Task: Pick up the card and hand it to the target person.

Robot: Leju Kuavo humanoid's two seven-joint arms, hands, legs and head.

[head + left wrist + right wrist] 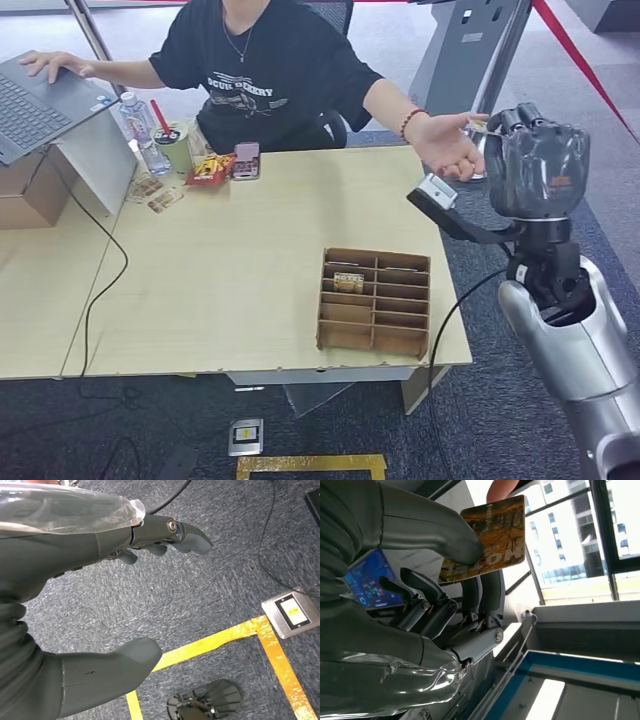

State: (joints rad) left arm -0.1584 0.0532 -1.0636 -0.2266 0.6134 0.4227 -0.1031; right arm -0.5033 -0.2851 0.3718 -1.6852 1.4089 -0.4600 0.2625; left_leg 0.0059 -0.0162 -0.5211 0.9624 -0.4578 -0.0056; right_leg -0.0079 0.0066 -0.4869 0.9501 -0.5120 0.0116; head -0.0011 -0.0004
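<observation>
Right hand (537, 165) holds card (486, 537) beside person's palm (445, 145).

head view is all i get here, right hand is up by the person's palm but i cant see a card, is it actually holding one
Observer: Yes. In the right wrist view the right hand pinches an orange printed card between its thumb and fingers.
Operator: is the person touching the card yet
Observer: A fingertip of the person shows just past the card's far edge; whether it touches, I cannot tell.
Operator: and the left hand, holding anything
Observer: No. The left wrist view shows the left hand with fingers apart and nothing in it, hanging over grey carpet with yellow tape.
</observation>
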